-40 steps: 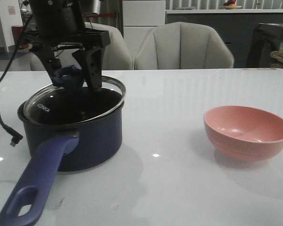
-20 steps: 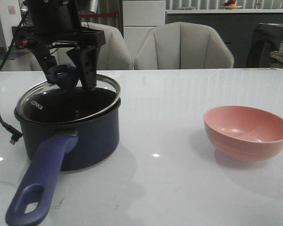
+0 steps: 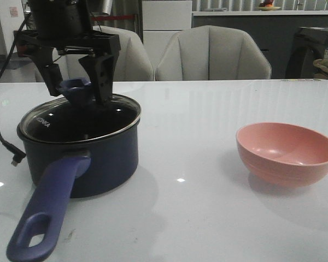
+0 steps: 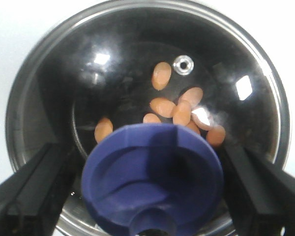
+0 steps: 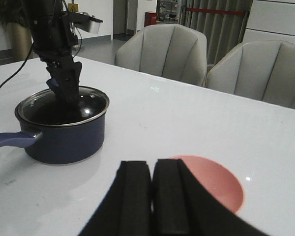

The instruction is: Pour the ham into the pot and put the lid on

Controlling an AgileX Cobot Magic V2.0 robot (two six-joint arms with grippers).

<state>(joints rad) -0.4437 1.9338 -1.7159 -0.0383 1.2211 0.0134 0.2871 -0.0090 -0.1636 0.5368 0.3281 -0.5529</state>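
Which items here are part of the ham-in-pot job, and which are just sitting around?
Job: pot, lid, ham inside the pot, left gripper open around the knob.
Lying about: pink bowl, cable, chairs; right gripper, shut, idle.

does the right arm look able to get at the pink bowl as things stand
Probably yes. The pink bowl sits just ahead of the right gripper, with bare table around it. The left gripper and pot are well off to the side.
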